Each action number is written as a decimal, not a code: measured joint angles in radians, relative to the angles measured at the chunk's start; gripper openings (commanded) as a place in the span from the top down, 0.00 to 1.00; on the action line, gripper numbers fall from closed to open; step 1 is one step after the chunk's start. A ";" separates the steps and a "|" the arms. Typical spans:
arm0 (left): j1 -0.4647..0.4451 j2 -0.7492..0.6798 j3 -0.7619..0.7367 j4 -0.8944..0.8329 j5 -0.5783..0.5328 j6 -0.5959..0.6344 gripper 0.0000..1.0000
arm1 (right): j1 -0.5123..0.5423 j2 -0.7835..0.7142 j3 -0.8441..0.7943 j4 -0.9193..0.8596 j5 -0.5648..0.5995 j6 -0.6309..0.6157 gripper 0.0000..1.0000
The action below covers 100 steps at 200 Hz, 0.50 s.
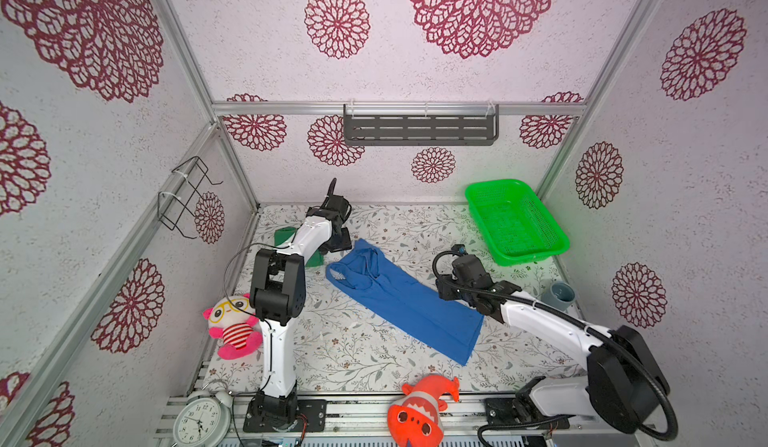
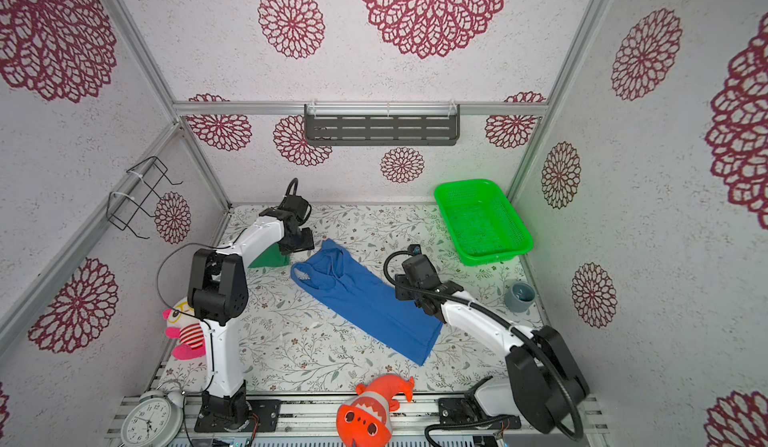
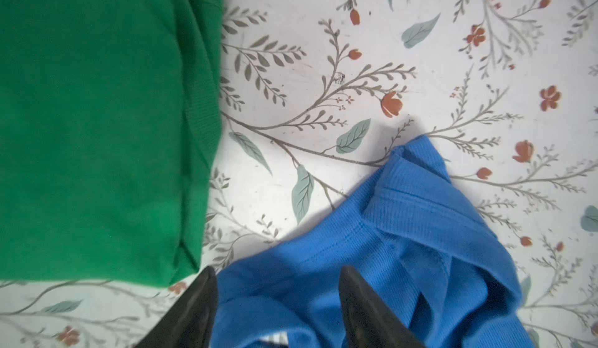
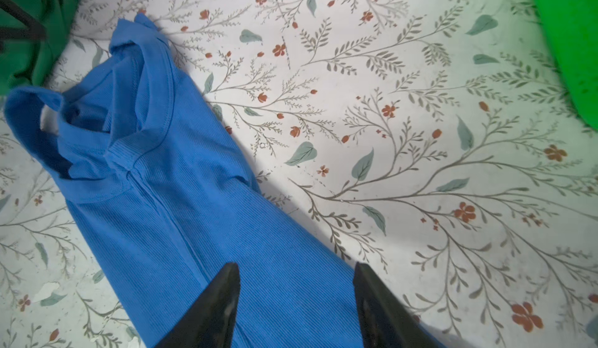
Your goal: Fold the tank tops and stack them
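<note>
Counting two tank tops on the floral tabletop (image 1: 353, 353): one blue tank top (image 1: 405, 303), one green tank top (image 3: 97, 119).

Seeing the blue tank top lying as a long narrow strip, running diagonally through the middle in both top views, strap end toward the far left, hem toward the near right. Noting the straps bunching and overlapping at that far end.

Seeing the green tank top sitting folded into a compact block at the far left, mostly hiding under the left arm in both top views. Lying just beside the blue strap end, with a thin strip of bare tabletop showing between the two in the left wrist view.

Counting two grippers. Finding the left gripper (image 3: 277, 270) sitting over the blue strap end, jaws standing apart, clamping nothing. Finding the right gripper (image 4: 296, 264) sitting over the blue body nearer the hem, jaws likewise standing apart, cloth lying flat beneath. Finding neither fingertip touching the cloth.

Counting the rest:
- one bright green mesh basket (image 1: 534, 256) at the far right corner
- one grey cup (image 1: 559, 295) near the right edge
- two plush toys: one pink-and-white plush (image 1: 232, 328) at the near left, one orange plush (image 1: 419, 411) on the front rail
- one white alarm clock (image 1: 199, 422) at the near left corner
- one grey slotted shelf (image 1: 419, 129) hanging on the back wall
- one black wire rack (image 1: 187, 197) hanging on the left wall
</note>
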 measured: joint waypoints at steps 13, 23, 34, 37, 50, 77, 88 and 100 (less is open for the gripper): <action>-0.005 -0.050 -0.027 0.003 0.005 -0.007 0.45 | 0.000 0.048 0.014 -0.008 -0.020 -0.020 0.57; -0.010 -0.077 -0.049 0.008 0.019 -0.014 0.49 | 0.000 0.078 0.021 -0.014 -0.039 -0.024 0.59; -0.020 -0.093 -0.079 0.014 0.033 -0.029 0.53 | 0.000 0.110 0.028 -0.022 -0.053 -0.031 0.60; -0.024 -0.096 -0.089 0.013 0.034 -0.034 0.54 | 0.000 0.117 0.031 -0.024 -0.057 -0.032 0.60; -0.045 -0.097 -0.131 0.016 0.034 -0.048 0.56 | 0.000 0.150 0.044 -0.031 -0.069 -0.038 0.61; -0.097 -0.110 -0.266 0.023 0.033 -0.092 0.60 | 0.000 0.199 0.067 -0.033 -0.086 -0.047 0.63; -0.116 -0.131 -0.323 0.025 0.033 -0.111 0.61 | 0.000 0.214 0.074 -0.032 -0.092 -0.048 0.64; -0.132 -0.163 -0.378 0.030 0.034 -0.130 0.62 | 0.000 0.234 0.083 -0.028 -0.095 -0.053 0.65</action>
